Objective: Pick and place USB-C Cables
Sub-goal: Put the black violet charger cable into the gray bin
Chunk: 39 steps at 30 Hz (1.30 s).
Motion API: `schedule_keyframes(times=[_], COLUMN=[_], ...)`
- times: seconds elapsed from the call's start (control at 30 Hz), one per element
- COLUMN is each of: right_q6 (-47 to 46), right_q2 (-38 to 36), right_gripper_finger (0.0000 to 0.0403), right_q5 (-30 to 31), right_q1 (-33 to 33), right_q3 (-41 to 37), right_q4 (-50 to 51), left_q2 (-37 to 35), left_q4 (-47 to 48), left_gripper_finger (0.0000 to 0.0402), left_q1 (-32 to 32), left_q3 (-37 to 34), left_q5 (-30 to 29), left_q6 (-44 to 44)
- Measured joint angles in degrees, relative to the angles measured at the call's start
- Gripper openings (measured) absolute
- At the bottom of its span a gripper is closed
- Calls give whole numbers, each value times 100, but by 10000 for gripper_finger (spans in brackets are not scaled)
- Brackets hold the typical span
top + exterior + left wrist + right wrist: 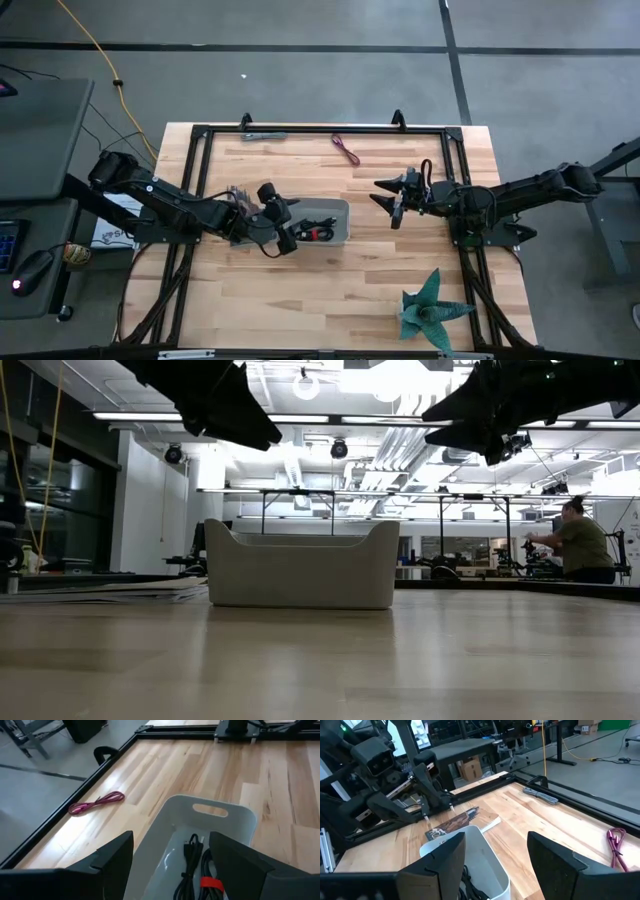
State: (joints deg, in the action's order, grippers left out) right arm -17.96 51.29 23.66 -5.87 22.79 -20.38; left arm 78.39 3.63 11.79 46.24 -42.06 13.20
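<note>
At table centre, slightly toward 9 o'clock, sits the grey tray (340, 208), holding a black cable (191, 857) and a black-and-red cable (318, 233) lying side by side on its floor, their long axes along the tray's length. The left gripper (283, 212) hovers over the tray's 9 o'clock end, fingers spread wide and holding nothing. A dark printed card (454, 825) lies beside that end.

The wooden table (330, 300) carries a grey cable (263, 136) at 11 o'clock by the black frame, lying along the edge, and a purple cable (346, 149) near 12 o'clock, angled from 11 toward 5. The right gripper (393, 198) hangs at 3 o'clock of the tray, fingers parted, empty. A green plant sits at 5 o'clock. A yellow cord (97, 52) crosses the floor. Beyond, a person (578, 542) works in the lit room.
</note>
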Motion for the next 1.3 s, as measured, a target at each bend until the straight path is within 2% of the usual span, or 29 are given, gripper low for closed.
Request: schedule_keyframes(times=[0.4, 0.53, 0.77, 1.1, 1.3], right_q6=[-254, -249, 1, 66, 139], right_q2=[-2, -2, -4, -6, -7], right_gripper_finger=[206, 206, 206, 206, 206], right_q5=[26, 24, -96, -168, -172], right_q1=[0, 0, 0, 0, 0], right_q3=[0, 0, 0, 0, -4], right_q4=[-94, -203, -476, -476, -527], left_q2=[0, 0, 0, -161, -956], left_q4=[248, 302, 406, -1330, -2845], left_gripper_finger=[240, 240, 240, 240, 240], left_q1=[0, -14, -281, -1026, -1396], left_q3=[0, 4, -7, -1065, -2011], left_q5=[21, -26, 901, 1830, 2473], left_q6=[-681, -190, 4, -183, -290])
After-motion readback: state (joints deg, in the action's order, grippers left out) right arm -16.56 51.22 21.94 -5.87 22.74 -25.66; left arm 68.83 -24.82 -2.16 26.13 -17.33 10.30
